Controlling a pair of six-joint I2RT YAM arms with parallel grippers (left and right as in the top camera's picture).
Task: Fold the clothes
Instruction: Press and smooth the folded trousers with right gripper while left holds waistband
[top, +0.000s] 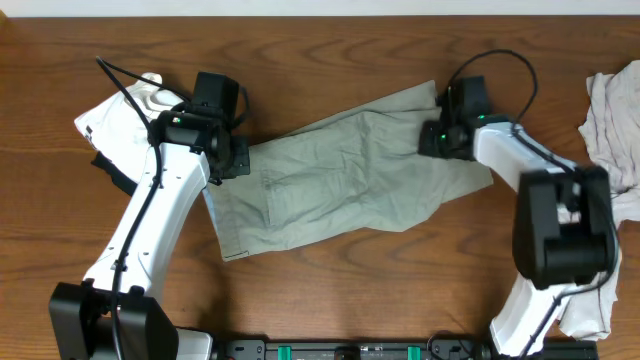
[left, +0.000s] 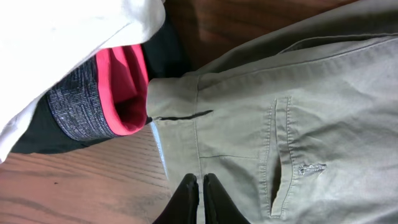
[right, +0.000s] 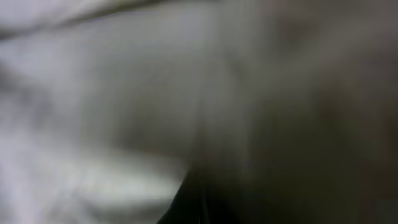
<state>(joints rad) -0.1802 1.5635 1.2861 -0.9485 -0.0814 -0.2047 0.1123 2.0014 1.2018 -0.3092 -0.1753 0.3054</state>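
Note:
Khaki shorts (top: 340, 170) lie spread across the middle of the table, slightly slanted. My left gripper (top: 235, 160) is at their left end, over the waistband. In the left wrist view its fingers (left: 199, 180) are shut, tips together well above the khaki cloth (left: 298, 112) beside a back pocket, and a strip of pale blue inner waistband (left: 158, 140) shows. My right gripper (top: 437, 140) sits at the shorts' upper right corner. The right wrist view is a blur of pale cloth pressed close, with only a dark finger shape (right: 205, 193). Whether the right gripper pinches cloth does not show.
A white garment (top: 120, 120) lies at the far left, over a black-and-red one (left: 118, 87) that touches the shorts' waistband. An off-white garment (top: 615, 120) is bunched at the right edge, and more white cloth (top: 585, 310) lies by the right arm's base.

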